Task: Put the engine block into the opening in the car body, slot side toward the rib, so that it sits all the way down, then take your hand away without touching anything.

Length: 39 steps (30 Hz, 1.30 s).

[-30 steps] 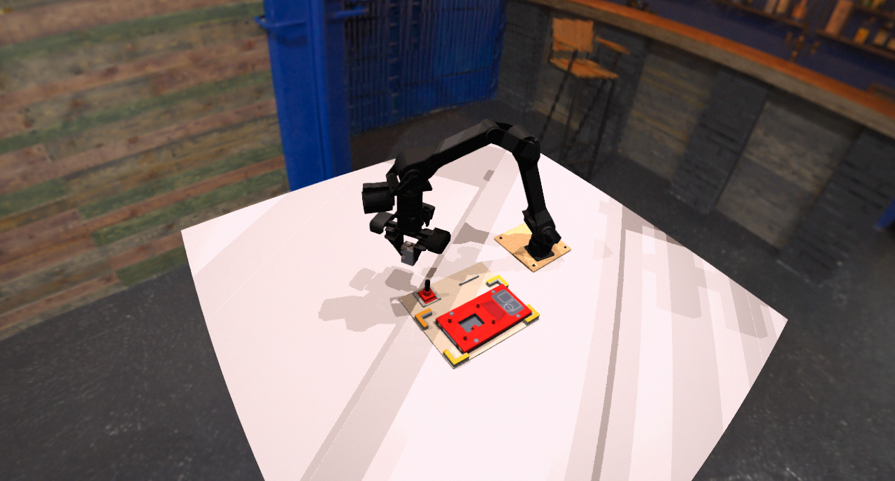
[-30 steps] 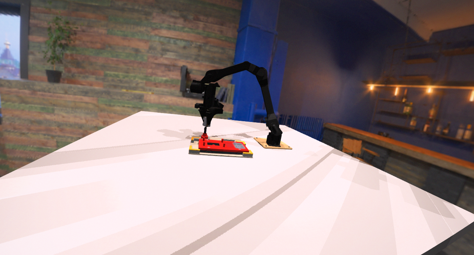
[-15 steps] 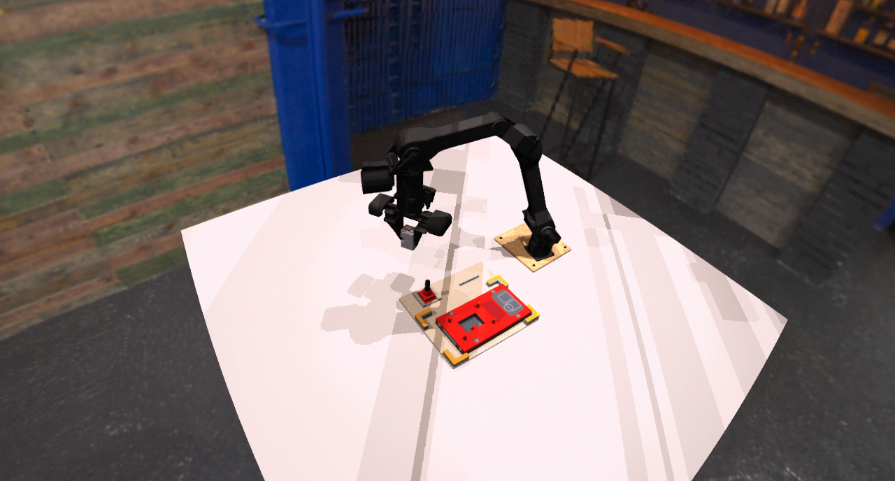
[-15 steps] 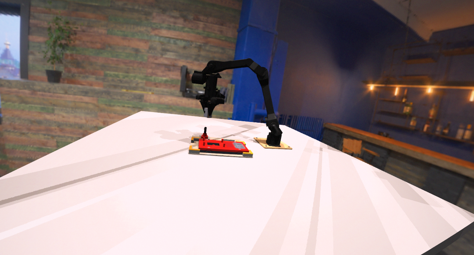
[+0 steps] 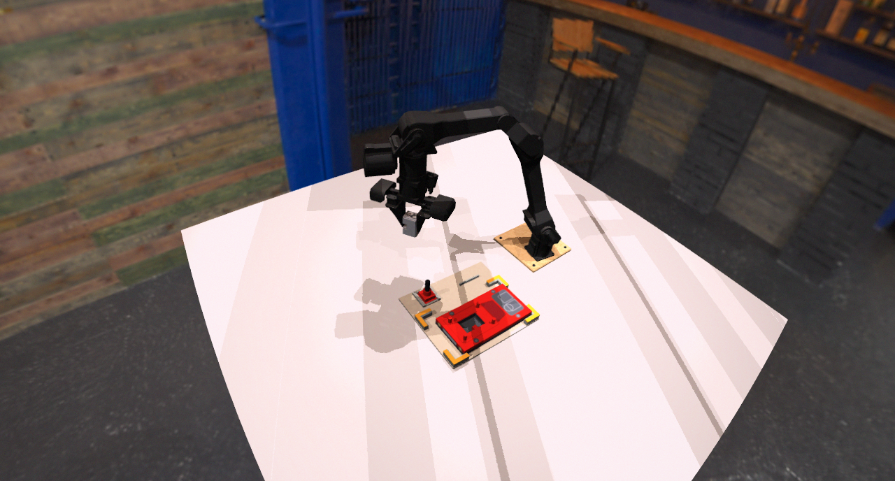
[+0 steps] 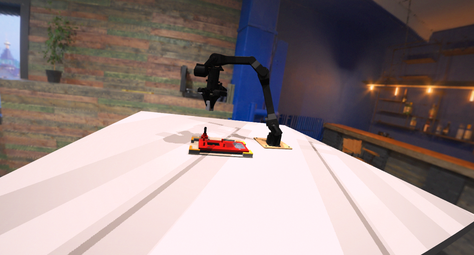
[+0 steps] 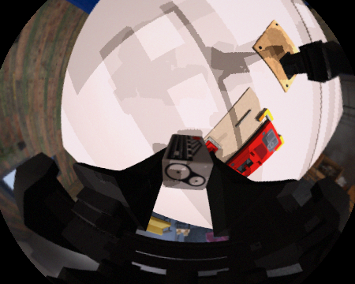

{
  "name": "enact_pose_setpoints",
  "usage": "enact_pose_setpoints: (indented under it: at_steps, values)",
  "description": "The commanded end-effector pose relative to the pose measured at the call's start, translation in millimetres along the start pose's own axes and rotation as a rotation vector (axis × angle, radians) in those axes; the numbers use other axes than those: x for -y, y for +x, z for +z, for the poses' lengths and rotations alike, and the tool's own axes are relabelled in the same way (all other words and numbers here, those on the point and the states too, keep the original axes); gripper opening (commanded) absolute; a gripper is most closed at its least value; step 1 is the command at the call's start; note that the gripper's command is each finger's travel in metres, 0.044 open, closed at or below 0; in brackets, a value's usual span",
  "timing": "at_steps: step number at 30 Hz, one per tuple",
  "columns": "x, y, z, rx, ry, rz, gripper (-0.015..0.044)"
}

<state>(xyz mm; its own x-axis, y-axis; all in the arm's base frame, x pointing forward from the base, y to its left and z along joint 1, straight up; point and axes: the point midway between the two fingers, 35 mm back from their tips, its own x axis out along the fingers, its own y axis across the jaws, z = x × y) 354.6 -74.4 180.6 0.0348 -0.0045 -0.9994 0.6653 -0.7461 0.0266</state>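
The grey engine block (image 5: 410,224) (image 6: 209,105) (image 7: 188,173) is held upright between the fingertips of my gripper (image 5: 410,220) (image 6: 209,105) (image 7: 186,153), high above the table. Its face with two round pulleys shows in the wrist view; which side bears the slot I cannot tell. The red car body (image 5: 490,313) (image 6: 222,146) (image 7: 246,155) lies flat on the beige board. Its dark square opening (image 5: 470,322) (image 6: 213,143) (image 7: 245,164) is empty in the top view. The rib is too small to make out. The gripper is up and to the left of the car body in the top view.
A red piece with an upright black knob (image 5: 427,292) (image 6: 204,133) stands on the beige board (image 5: 450,284) (image 7: 234,122), beside the car body. A thin grey bar (image 5: 469,280) (image 7: 243,117) lies there too. Yellow-orange corner brackets (image 5: 456,356) (image 6: 194,151) surround the car body. The arm's wooden base plate (image 5: 514,241) is farther right.
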Motion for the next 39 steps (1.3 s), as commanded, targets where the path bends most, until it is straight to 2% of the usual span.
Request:
enact_pose_setpoints:
  at_steps: [1,39]
  values:
    - [0.1,3.6,0.5,0.003,-0.063,-0.001,0.0]
    - [-0.1,14.7,0.0,0.002,-1.372,-0.003,0.0]
